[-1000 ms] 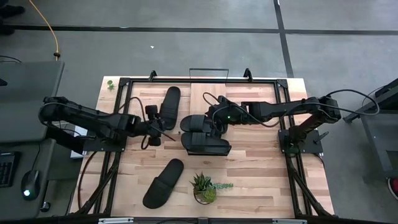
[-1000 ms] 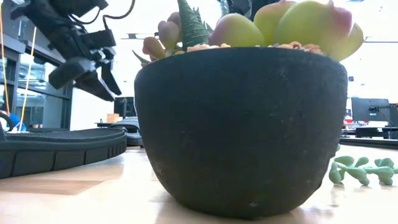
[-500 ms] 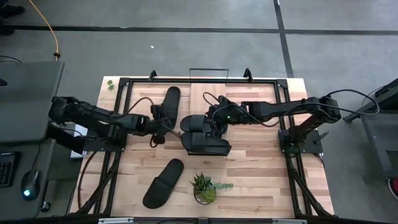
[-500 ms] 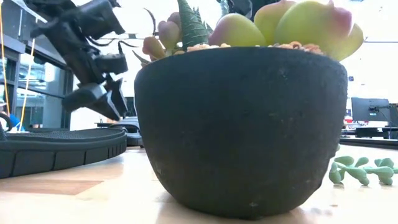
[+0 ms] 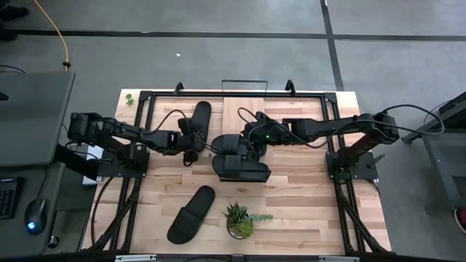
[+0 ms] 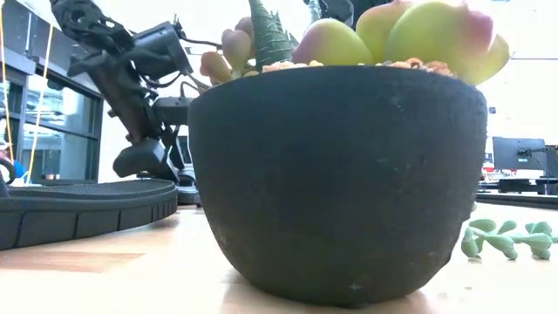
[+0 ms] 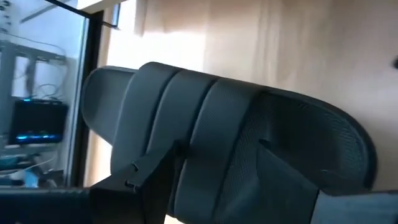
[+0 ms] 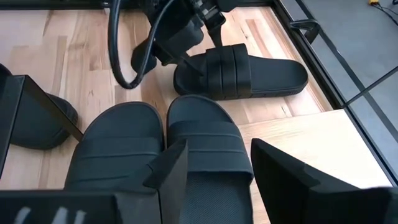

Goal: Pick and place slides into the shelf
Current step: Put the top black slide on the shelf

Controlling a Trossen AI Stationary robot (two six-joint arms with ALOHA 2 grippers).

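Several black slides are in view. One slide [image 5: 199, 122] lies flat on its sole near the table's far edge. My left gripper [image 5: 191, 140] is open, low at this slide's [image 8: 242, 71] strap end, with the ribbed strap [image 7: 205, 137] filling its wrist view. A pair of slides [image 5: 239, 159] lies side by side at mid-table. My right gripper [image 5: 249, 143] is open above the pair. Another slide [image 5: 191, 214] lies near the front edge. The light-wood shelf [image 5: 291, 110] lies beyond the pair. My left gripper comes slanting down from the table's left at the far slide's strap [image 7: 205, 137]. One fingertip [image 8: 193, 62] stands right at the slide's edge, and I cannot tell whether it touches. My right gripper's fingers [image 8: 171, 165] are over the straps; I cannot tell whether they touch them.
A black pot with succulents [image 5: 239, 220] stands near the front edge and fills the low view [image 6: 340, 174]. Black frame rails [image 5: 138, 175] run along the table's sides. Bare wood [image 5: 306, 204] shows on the near right. A raised board edge [image 8: 298, 134] lies beside the pair.
My left gripper has moved toward the table's right and far edge, and down onto the far slide, tipping its fingers downward. The slides have stayed where they were.
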